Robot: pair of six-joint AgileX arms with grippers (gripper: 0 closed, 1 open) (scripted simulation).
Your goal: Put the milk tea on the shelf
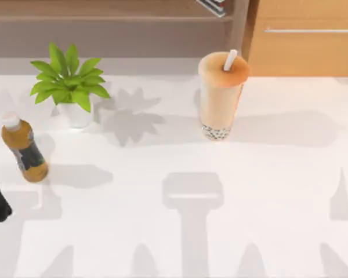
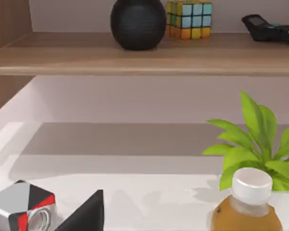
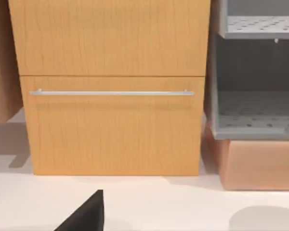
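standing upright on the worktop, the milk tea looks top-heavy, thin-walled and slick; grasp mid-body, gently. either tool's state: cannot tell.

I see a small green leafy plant in a white pot at the table's left. Just beside it stands an amber bottle with a white cap and dark label. An orange-wood cabinet with a silver bar handle stands at the back right.
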